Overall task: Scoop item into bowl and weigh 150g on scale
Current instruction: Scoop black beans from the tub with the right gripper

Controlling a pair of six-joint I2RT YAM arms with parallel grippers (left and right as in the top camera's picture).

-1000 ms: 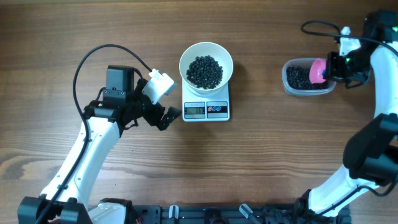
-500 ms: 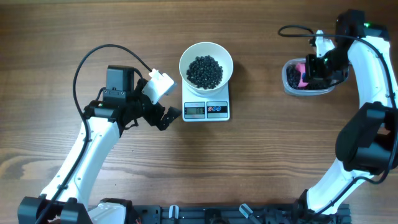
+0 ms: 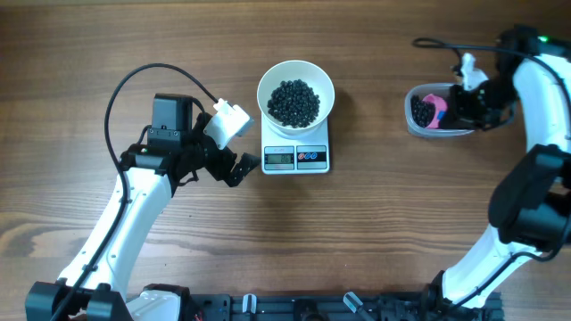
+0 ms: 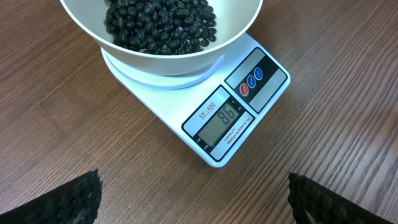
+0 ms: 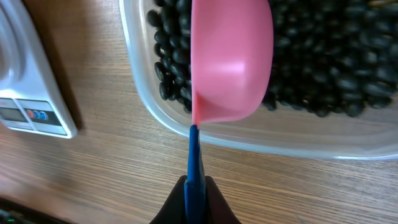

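At the upper right of the overhead view, the right end effector (image 5: pixel 194 190), clamped on the blue handle (image 5: pixel 194 155) of a pink scoop (image 5: pixel 230 59), holds the scoop over the tub (image 5: pixel 249 134) of beans (image 5: pixel 323 56). The bowl (image 3: pixel 266 85), partly filled, sits on the scale (image 3: pixel 296 158) at the top centre of the desk (image 3: pixel 401 232). The display (image 4: pixel 225 121) reads 86. The left end effector (image 4: pixel 193 199) waits just left of the scale with its fingers wide apart, holding nothing.

With the target some way off, this dip looks best kept modest. The scoop should go in shallow, come up level and travel without tilting. It should then tip gently over the bowl's middle, so the reading can settle.

The scoop shows only its outer side in the right wrist view, so whether it is loaded cannot be told. Overhead, it is too small to judge. The right fingertips are in view at the bottom edge. The bowl's far rim is cropped in the left wrist view.
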